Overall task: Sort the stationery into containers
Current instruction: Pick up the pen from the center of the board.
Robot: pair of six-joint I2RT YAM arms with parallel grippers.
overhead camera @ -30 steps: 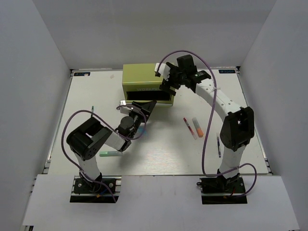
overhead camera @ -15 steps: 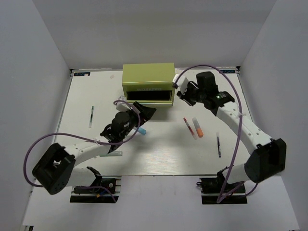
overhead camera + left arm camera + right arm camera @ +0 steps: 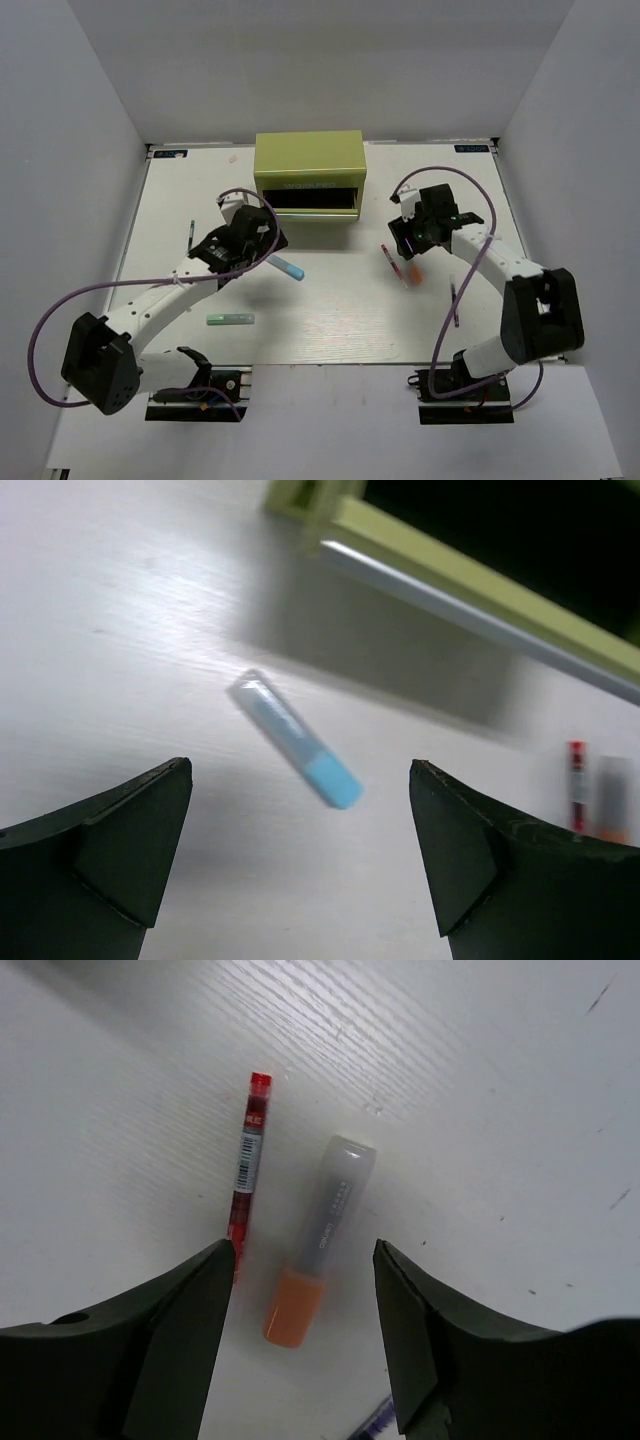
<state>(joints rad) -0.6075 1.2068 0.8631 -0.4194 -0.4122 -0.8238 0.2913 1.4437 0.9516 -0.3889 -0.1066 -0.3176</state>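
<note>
Two-fingered right pincer (image 3: 303, 1260) angled down astride orange/grey marker (image 3: 335, 1190).

Bare table (image 3: 120, 610) lies all round the light-blue/white marker (image 3: 295, 738), leaving room on both sides for the wide-set left gripper (image 3: 298, 768); the tool chest (image 3: 310, 160) rises beyond, a bare strip between; the thin red-white pen (image 3: 247, 1170) lies just beside the orange/grey marker (image 3: 320, 1235), crowding one finger of the right gripper (image 3: 302, 1245); the marker's other side is free

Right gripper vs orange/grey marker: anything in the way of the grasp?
Nothing visible between them: the right gripper hangs open over the orange/grey marker. The thin red-white pen lies close alongside, apart from it, near one finger.
</note>
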